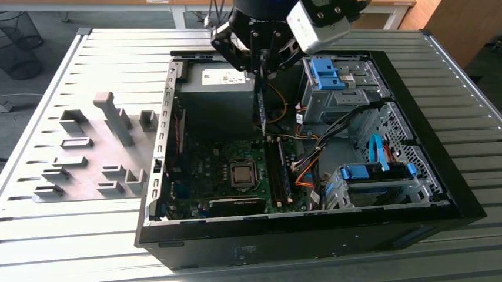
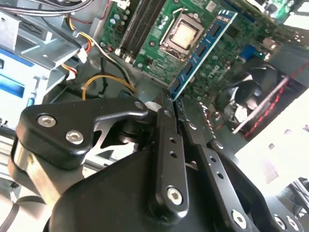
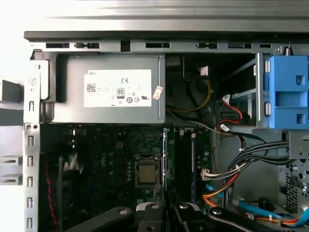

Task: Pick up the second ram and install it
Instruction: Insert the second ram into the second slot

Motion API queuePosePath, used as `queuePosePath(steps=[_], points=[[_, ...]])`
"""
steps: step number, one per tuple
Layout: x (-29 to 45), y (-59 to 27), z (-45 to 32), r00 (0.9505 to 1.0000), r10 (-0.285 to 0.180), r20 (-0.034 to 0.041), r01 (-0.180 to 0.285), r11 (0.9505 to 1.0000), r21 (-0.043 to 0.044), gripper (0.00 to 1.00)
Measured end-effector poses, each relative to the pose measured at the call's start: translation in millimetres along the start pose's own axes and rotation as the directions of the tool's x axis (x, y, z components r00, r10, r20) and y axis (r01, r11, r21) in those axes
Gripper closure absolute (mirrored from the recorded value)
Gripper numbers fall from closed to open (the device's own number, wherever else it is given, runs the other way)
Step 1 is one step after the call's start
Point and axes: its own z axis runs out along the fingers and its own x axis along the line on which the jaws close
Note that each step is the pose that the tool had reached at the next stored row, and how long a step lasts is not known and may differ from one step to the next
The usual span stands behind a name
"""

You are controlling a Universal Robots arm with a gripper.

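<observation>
Gripper (image 2: 175, 107) clenched the ram (image 2: 203, 52) by one end, hanging above the board (image 1: 211, 170); it probably needed squaring over the slot (image 1: 276, 170) first

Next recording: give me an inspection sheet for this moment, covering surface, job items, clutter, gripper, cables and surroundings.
Surface: ribbed metal table carrying an open computer case.
Job's things: blue RAM stick held on edge above the motherboard, near the memory slots beside the CPU socket; not seated.
Clutter: grey fixture blocks on the table at the exterior view's left.
Gripper: gripper shut on the RAM stick's upper end, over the case.
Cables: orange, yellow and black wire bundles by the drive bays; blue cable near the blue drive caddies.
Surroundings: power supply in the case; wire bins on the floor.
</observation>
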Motion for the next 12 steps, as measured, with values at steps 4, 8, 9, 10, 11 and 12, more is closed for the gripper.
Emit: queuePosePath(steps=[4, 8, 9, 10, 11, 12], points=[[-6.4, -3.4, 6.8, 1.0000, -0.003, -0.0003, 0.003, 1.0000, 0.0003, 0.86], [-8.3, -5.3, 13.5, 0.9997, -0.026, -0.0007, 0.026, 0.9997, 0.0002, 0.86], [-10.8, -7.1, 22.8, 0.9976, -0.069, -0.0019, 0.069, 0.9976, 0.0000, 0.86], [-12.0, -7.5, 24.6, 0.9976, -0.069, -0.0019, 0.069, 0.9976, 0.0001, 0.86], [-13.7, -7.8, 26.5, 0.9976, -0.069, -0.0020, 0.069, 0.9976, 0.0002, 0.86], [-15.4, -7.9, 28.3, 0.9976, -0.069, -0.0019, 0.069, 0.9976, 0.0002, 0.86]])
